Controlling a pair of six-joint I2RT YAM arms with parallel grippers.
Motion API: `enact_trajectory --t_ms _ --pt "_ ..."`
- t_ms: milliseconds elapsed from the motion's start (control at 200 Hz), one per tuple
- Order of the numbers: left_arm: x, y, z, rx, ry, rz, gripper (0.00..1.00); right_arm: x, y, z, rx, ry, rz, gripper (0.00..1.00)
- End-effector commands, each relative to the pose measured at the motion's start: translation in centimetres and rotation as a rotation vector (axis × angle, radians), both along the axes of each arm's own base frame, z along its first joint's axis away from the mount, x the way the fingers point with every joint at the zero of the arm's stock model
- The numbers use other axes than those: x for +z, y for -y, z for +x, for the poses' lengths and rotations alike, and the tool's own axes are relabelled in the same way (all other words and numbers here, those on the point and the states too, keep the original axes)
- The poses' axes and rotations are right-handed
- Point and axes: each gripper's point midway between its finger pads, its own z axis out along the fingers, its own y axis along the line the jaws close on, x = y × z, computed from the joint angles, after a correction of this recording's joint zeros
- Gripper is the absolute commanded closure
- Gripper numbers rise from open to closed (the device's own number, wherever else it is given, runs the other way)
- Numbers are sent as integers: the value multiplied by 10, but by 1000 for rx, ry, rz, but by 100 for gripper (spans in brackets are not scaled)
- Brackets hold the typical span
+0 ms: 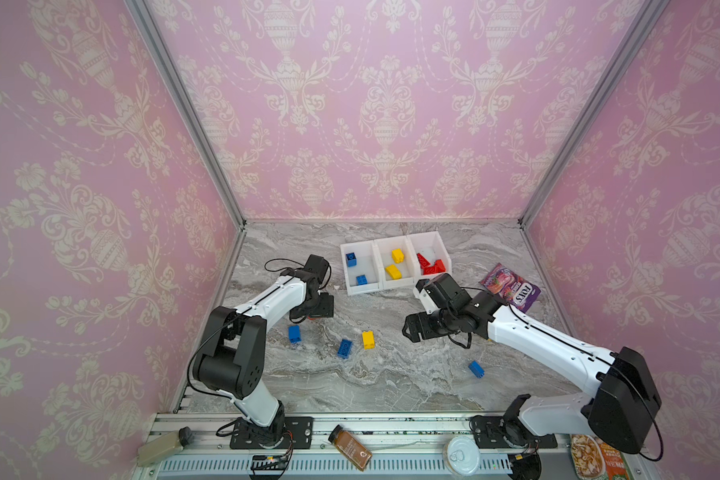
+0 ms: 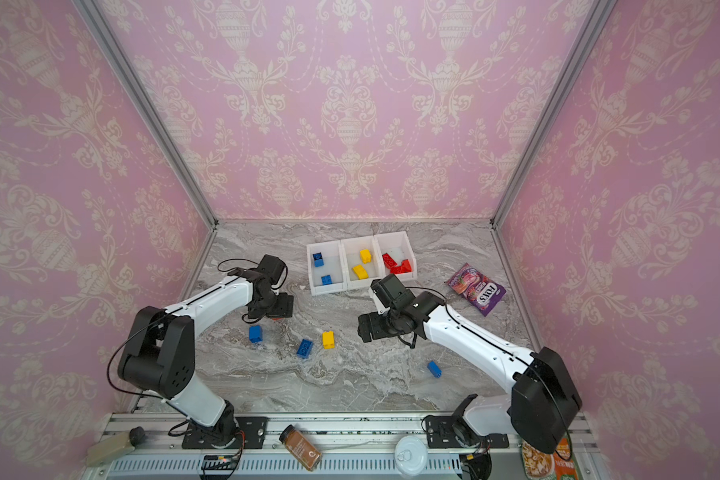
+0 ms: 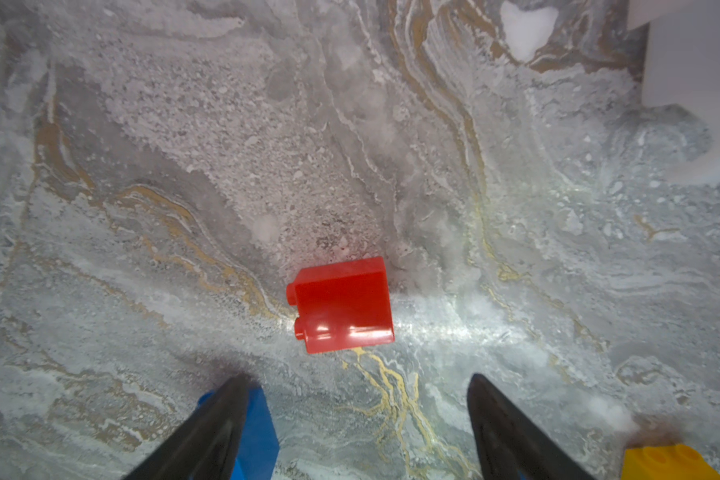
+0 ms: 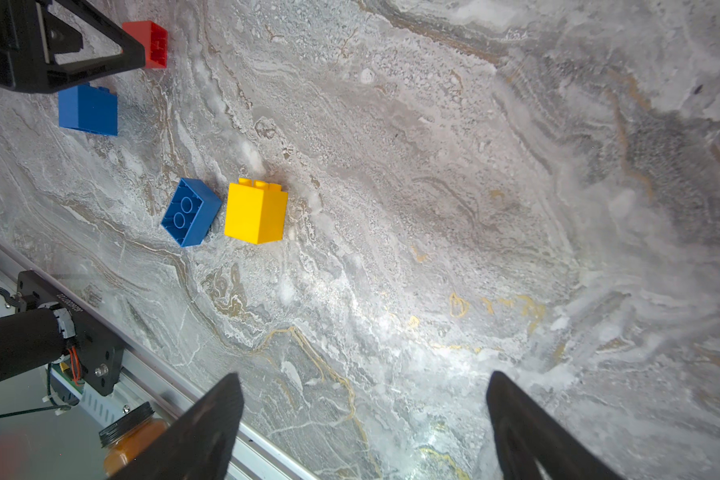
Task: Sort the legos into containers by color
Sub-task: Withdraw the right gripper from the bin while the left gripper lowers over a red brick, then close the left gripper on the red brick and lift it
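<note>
1. Left gripper is spread wide and empty; the red lego lies on its side just beyond its fingertips.
2. Advance, straddle its studded top and hollow underside, then close.
3. The container for red sits at two o'clock from it in a top view.

Purple candy bag, right side of the desk: you can read the brand "FOX'S" in white capitals, upside down as it lies in both top views. Spice jar on the front rail: printed label, too small for you to read. Orange packet at the rail's right end: lettering blurred. Black base plate, right wrist view: a white code, not legible.
</note>
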Motion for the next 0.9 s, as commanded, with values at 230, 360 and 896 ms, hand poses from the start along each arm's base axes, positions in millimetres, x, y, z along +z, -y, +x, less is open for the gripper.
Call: enact_trajectory --t_ms 230,360,896 --pt "-1 -11 29 97 69 49 23 1 4 -4 -28 -10 25 7" --pt "-10 -12 30 118 60 47 26 3 5 -5 -33 -2 27 7" --pt "-37 -12 22 138 0 26 35 6 6 -6 -44 2 44 6"
